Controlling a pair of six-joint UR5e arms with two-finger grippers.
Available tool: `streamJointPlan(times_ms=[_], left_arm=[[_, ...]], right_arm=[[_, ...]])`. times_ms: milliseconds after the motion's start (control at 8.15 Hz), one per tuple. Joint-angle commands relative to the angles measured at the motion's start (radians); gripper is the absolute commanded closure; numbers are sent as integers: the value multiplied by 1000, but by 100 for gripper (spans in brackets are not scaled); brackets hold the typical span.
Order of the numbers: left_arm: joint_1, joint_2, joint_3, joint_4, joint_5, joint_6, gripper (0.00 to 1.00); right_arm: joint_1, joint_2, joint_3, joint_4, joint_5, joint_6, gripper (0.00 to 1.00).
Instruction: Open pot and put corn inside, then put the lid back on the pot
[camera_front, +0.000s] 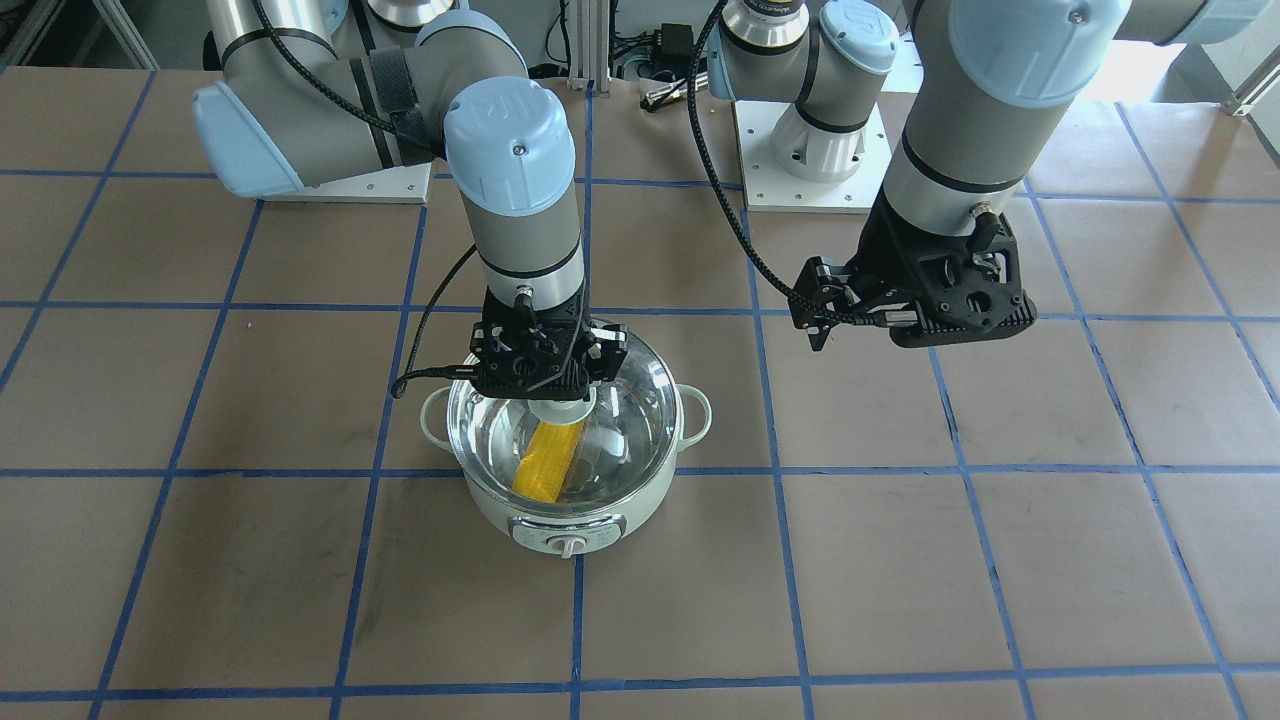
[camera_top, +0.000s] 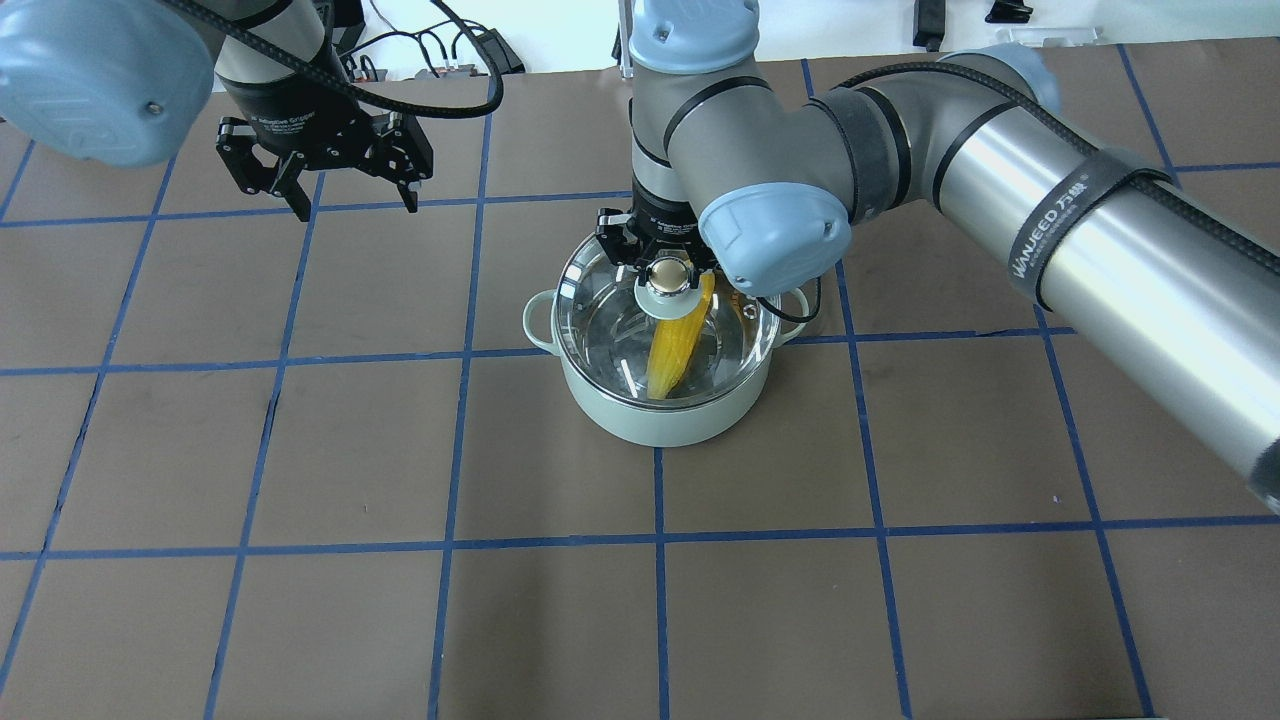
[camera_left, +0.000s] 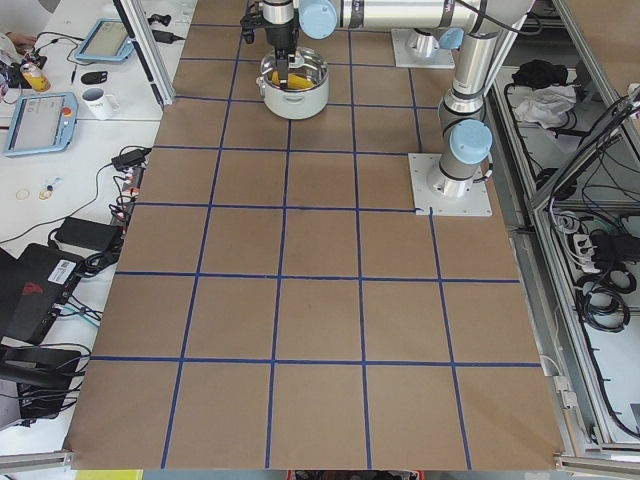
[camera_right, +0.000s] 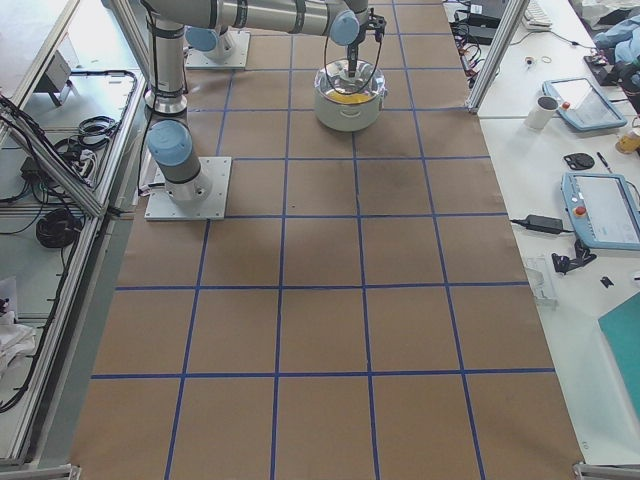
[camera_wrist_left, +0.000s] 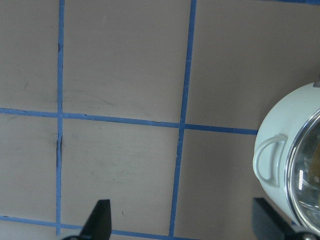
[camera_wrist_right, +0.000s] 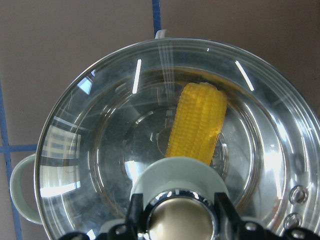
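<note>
Glass lid lies over the pot; corn inside, lying twelve-to-six; my right gripper clamps the lid's centre; my left gripper, jaws apart, hangs at the pot's ten o'clock; closing step, I judge; next: seat squarely, release.

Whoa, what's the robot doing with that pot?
The robot's right tool is pinching the knob of the glass lid, which covers the pale green pot. You can see the yellow corn lying inside through the glass. The left tool is open and empty, hanging over the table off to the side. So the corn is in, and the lid looks about back in place.
</note>
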Motion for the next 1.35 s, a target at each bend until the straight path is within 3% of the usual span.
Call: streamJointPlan(times_ms=[0, 1227], left_arm=[[-2, -1, 0, -1, 2, 0, 0], [2, 1, 0, 2, 8, 1, 0]], right_arm=[[0, 0, 0, -1, 1, 3, 62], [-2, -6, 0, 18, 1, 40, 55]])
